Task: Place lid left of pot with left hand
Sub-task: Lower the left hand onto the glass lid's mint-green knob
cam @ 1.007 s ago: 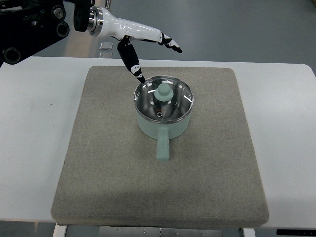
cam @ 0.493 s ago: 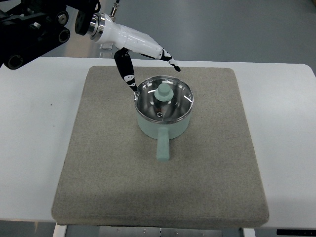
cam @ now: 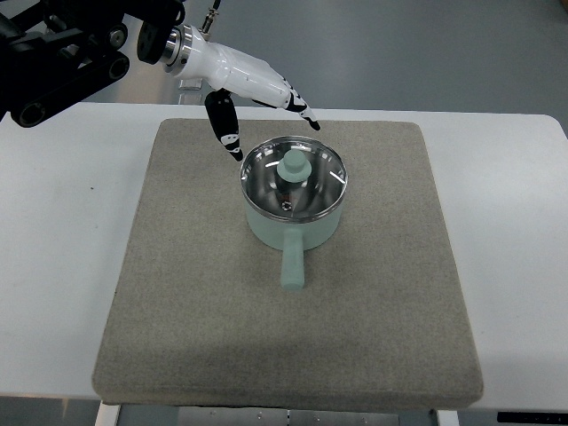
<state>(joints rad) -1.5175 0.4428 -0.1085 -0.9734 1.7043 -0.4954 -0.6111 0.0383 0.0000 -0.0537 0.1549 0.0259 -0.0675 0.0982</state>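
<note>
A pale green pot (cam: 293, 226) stands on the grey mat (cam: 177, 284), its handle pointing toward the near edge. A glass lid (cam: 306, 182) with a green knob (cam: 294, 165) rests on the pot. My left hand (cam: 266, 115) hovers just behind and left of the pot, fingers spread and holding nothing. Its thumb (cam: 224, 124) points down beside the pot's rim; the other fingers (cam: 297, 104) reach out over the back of the lid.
The mat lies on a white table (cam: 53, 231). A small clear object (cam: 188, 84) sits at the table's far edge behind the hand. The black left arm (cam: 62, 53) fills the upper left corner.
My left hand has dropped slightly and shifted a little; the thumb hangs just beside the rim. Pot and lid have not moved.
</note>
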